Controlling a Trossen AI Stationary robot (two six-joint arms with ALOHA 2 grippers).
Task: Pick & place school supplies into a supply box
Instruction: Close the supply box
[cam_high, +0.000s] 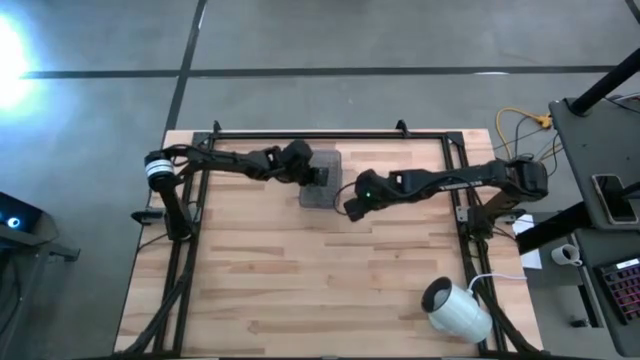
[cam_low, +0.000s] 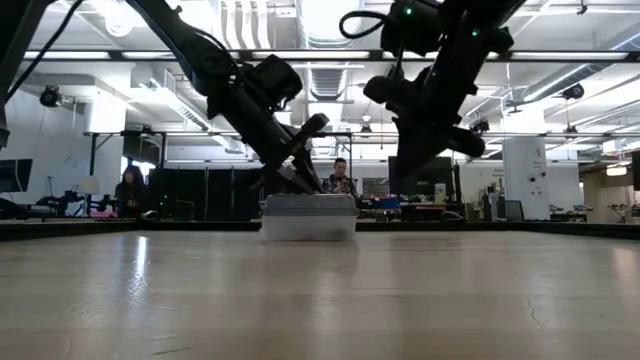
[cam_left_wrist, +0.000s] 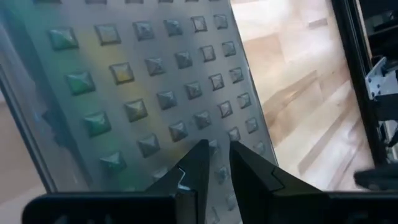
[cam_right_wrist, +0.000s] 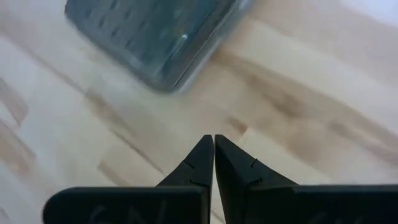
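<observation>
high view: one supply box (cam_high: 322, 178), lidded

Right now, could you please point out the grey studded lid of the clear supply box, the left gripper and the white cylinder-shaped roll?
grey studded lid (cam_left_wrist: 143, 93), left wrist view, middle of its textured top.
left gripper (cam_left_wrist: 221, 152), left wrist view, between its nearly closed fingertips over the lid.
white cylinder-shaped roll (cam_high: 458, 310), high view, its rounded side.
</observation>
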